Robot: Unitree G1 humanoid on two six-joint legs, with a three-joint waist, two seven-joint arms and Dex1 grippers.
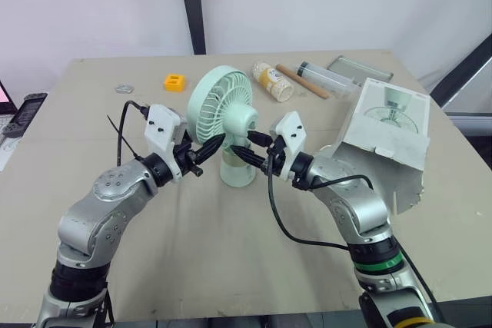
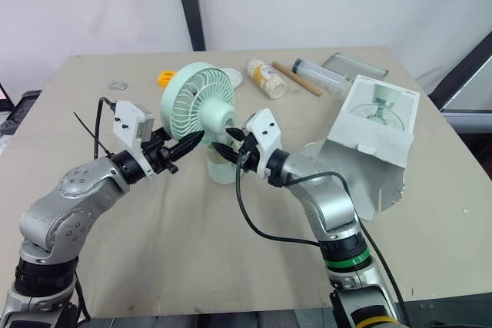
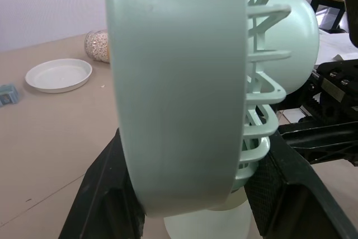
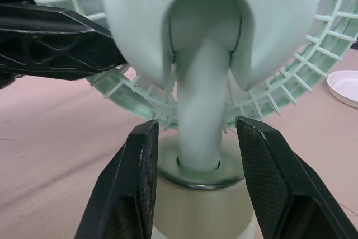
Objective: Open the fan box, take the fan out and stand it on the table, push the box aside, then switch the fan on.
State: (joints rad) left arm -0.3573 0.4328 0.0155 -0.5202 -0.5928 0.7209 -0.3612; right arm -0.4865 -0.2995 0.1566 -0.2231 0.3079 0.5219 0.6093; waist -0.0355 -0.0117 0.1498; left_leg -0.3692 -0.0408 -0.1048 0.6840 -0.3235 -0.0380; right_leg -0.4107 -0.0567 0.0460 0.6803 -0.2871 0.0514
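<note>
R end effector (image 4: 197,127) astride fan (image 4: 212,26); fan-pic box (image 1: 384,124).

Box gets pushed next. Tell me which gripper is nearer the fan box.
Right. The right gripper is at the fan on the side facing the fan box; the left gripper is at the fan's opposite side.

Along the far edge of the table (image 1: 231,251) lie a metal ring (image 1: 124,87), a small orange block (image 1: 175,82), a white plate (image 3: 59,75), a jar of pale grains (image 1: 273,81) on its side, a wooden stick (image 1: 302,81), a clear tube (image 1: 327,76) and a grey tray (image 1: 360,69).
</note>
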